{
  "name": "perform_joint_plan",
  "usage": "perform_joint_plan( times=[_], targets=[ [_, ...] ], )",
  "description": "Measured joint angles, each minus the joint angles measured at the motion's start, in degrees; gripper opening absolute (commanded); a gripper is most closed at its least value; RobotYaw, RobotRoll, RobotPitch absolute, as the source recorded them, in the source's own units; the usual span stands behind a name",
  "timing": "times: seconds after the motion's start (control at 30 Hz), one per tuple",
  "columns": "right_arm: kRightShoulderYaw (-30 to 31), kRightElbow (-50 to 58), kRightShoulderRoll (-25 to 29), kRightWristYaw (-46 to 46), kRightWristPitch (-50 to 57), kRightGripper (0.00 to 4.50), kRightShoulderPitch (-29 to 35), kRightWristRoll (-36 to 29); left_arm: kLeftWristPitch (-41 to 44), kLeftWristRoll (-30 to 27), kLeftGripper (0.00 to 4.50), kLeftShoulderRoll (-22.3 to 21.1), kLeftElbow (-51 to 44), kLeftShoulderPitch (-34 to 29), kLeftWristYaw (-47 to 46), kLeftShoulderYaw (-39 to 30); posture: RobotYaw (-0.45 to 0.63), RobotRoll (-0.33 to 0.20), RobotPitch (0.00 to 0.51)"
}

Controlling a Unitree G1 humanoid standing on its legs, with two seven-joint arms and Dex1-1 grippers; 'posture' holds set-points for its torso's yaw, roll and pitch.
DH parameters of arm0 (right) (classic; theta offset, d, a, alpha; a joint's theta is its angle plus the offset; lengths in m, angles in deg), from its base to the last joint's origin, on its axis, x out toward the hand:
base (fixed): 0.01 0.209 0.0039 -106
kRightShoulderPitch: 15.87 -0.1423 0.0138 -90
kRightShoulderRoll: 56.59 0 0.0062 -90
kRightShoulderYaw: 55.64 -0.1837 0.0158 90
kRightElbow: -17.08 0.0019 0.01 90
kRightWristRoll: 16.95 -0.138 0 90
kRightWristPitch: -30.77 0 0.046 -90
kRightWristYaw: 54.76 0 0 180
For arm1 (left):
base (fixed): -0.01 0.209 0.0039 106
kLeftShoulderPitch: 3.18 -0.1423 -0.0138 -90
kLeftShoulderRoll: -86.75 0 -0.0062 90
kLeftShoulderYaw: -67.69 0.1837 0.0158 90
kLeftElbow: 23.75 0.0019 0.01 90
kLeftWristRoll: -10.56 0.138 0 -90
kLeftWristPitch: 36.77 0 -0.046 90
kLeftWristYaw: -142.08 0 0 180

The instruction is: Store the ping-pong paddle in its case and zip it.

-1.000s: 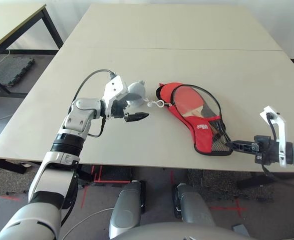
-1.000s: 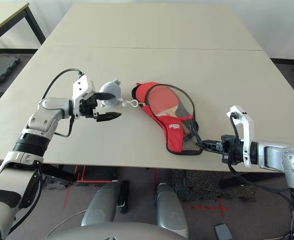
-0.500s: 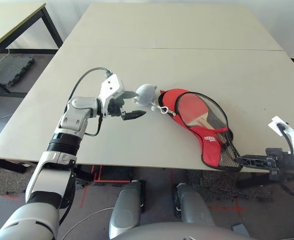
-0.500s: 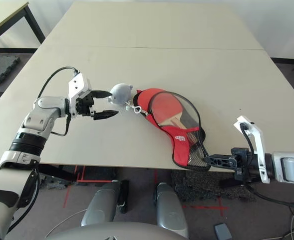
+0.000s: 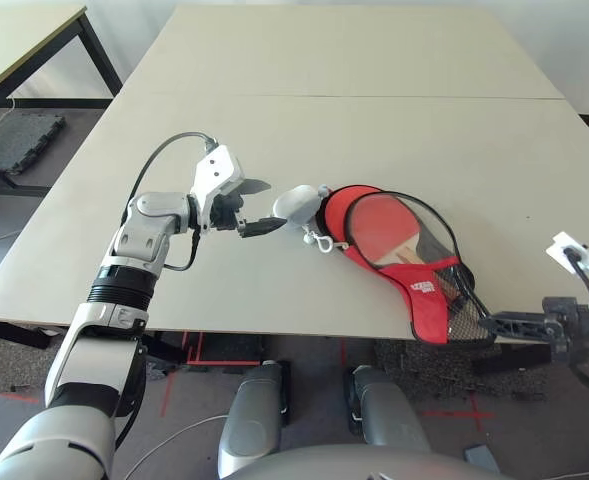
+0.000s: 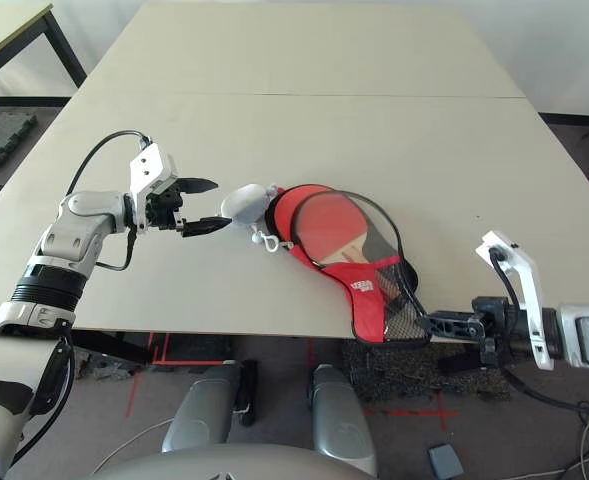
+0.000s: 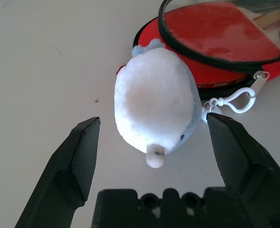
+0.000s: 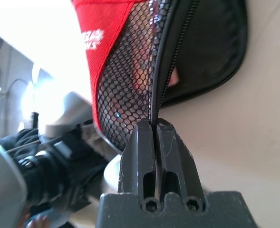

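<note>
Currently the red paddle-shaped fabric case (image 5: 414, 270) overhangs the table's (image 5: 374, 120) near edge, red-faced wooden paddle (image 5: 394, 228) inside. Right gripper (image 6: 436, 323) pinches its zipper edging shut; left gripper (image 5: 256, 208), spread wide around the grey-blue plush charm (image 7: 156, 111), should close to anchor.

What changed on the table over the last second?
The right gripper, shut on the case, dragged it toward the table's near edge, so its narrow end now overhangs. The plush charm trailed along. The left gripper stayed open beside the charm.
</note>
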Motion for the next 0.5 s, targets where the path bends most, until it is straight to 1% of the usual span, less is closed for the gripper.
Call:
perform_joint_plan(
  times=[0.13,0.3,0.5],
  targets=[
    [5.29,-4.72,-0.56,0.0,-3.66,0.02,-6.96,4.49,0.09,0.01,4.5,-0.09,-0.13,0.06,-0.14,-0.17,0.09,0.0,0.131],
    [12.2,-11.28,-2.17,-1.03,-8.43,0.02,-13.33,10.52,0.33,0.01,4.5,-0.19,-0.44,0.02,-0.44,-0.47,0.1,0.0,0.13],
    [15.58,-14.93,-3.42,-2.95,-11.21,0.02,-16.69,14.5,0.72,0.01,4.5,-0.23,-0.86,-0.03,-0.49,-0.51,0.12,0.0,0.127]
  ],
)
